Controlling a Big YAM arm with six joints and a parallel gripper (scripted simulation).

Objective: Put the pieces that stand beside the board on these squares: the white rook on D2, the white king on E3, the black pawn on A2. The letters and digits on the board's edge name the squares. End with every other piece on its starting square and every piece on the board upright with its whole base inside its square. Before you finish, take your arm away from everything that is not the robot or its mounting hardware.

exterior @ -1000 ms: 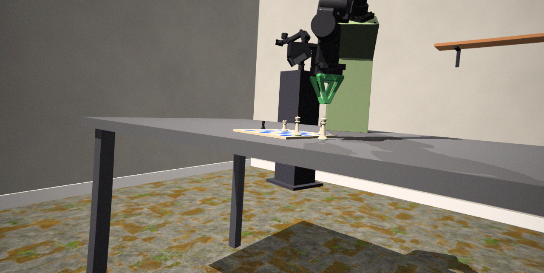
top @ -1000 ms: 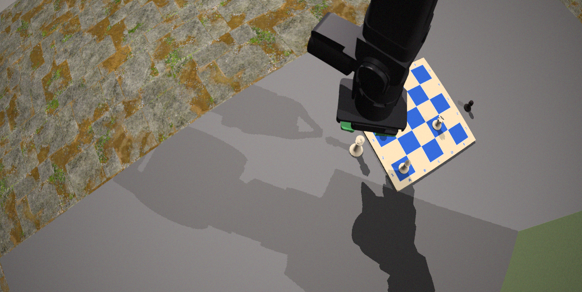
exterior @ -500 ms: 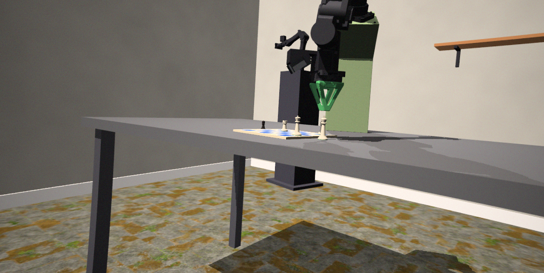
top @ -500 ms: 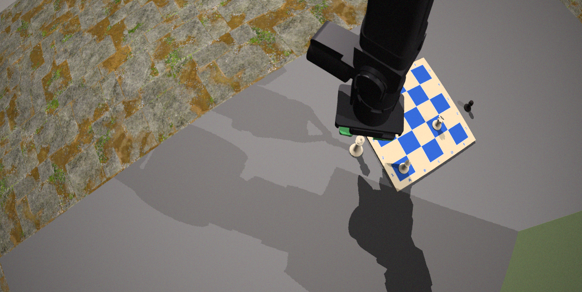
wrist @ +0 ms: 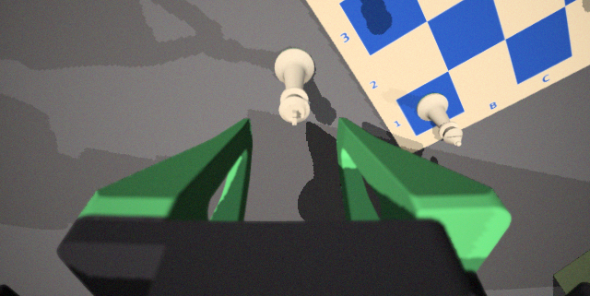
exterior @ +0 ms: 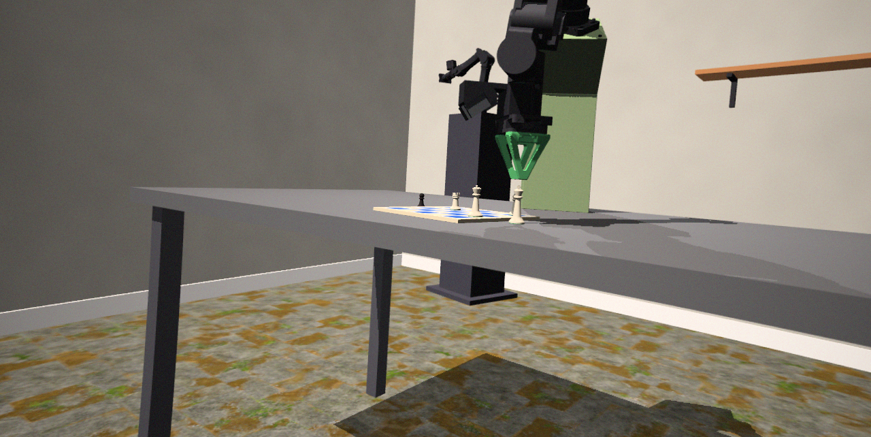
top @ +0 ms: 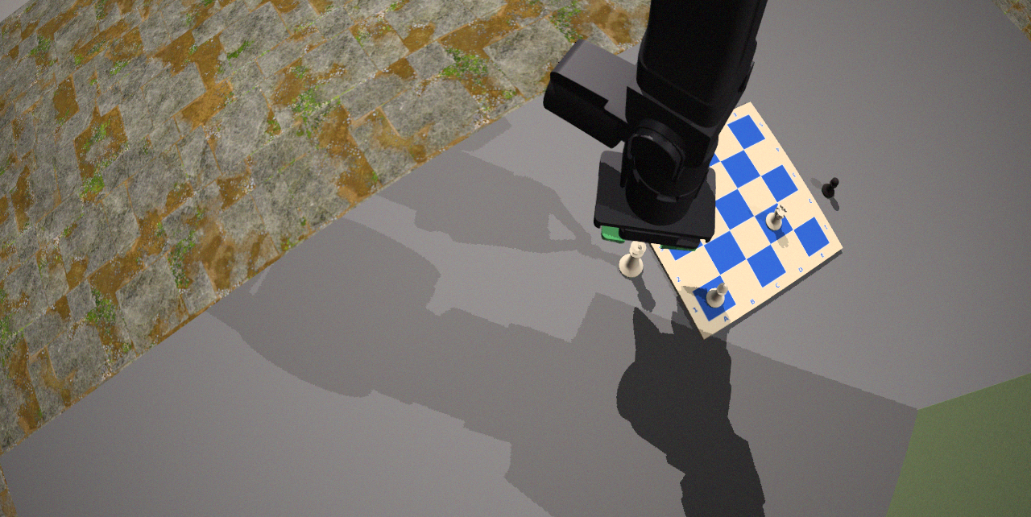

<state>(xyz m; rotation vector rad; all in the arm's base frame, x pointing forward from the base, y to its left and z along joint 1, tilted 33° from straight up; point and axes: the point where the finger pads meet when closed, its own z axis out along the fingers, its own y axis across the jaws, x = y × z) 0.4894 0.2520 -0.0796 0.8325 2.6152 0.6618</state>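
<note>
hiding the board (top: 734,208) (exterior: 426,213) (wrist: 470,29) partly: black arm (top: 702,23) (exterior: 520,56)

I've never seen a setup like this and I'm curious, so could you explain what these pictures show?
It's two black robot arms, one with a green-fingered gripping tool. The top picture looks down from above, the exterior one looks across from the side, and the wrist one looks out past the fingers. On the gray table is a blue and cream chessboard with white pieces, including a rook. Beside it stand a white king and a black pawn. The tool is open, above the king, holding nothing.
</note>
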